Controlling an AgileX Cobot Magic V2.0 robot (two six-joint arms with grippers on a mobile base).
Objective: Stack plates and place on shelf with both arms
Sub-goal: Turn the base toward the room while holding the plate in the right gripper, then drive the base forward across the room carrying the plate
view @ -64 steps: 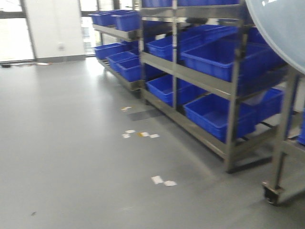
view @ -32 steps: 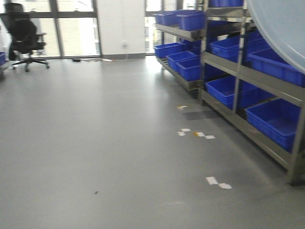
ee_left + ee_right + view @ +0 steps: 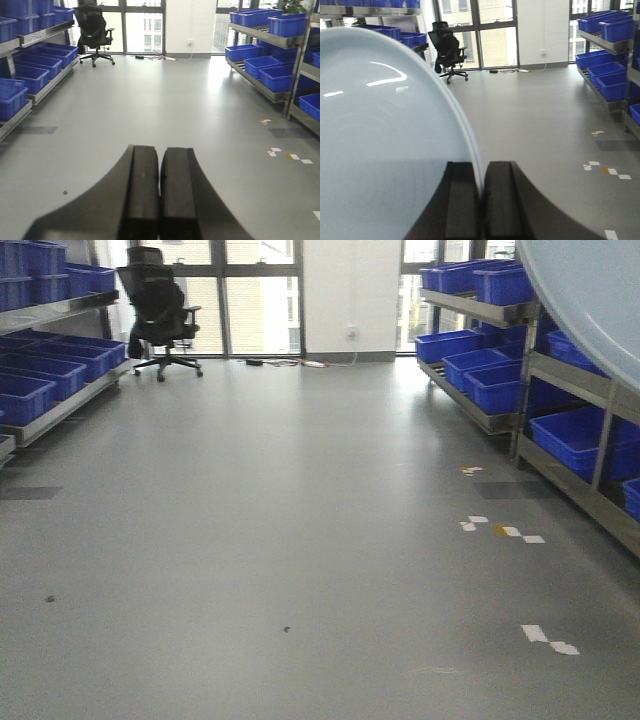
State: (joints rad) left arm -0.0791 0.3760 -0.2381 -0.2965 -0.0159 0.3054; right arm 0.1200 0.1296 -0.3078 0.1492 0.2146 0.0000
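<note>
Saw glossy, smooth white finish on plate; brushed dull metal on shelf; shiny blue plastic on bins; smooth, faintly reflective grey on floor.

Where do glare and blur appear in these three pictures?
Front view: windows overexposed, pale glare on the floor, plate close and soft. Right wrist view: bright streaks reflect on the plate. Left wrist view: sharp, but dark fingers show little detail.

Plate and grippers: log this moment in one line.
right gripper: shut on plate | left gripper: shut, empty
</note>
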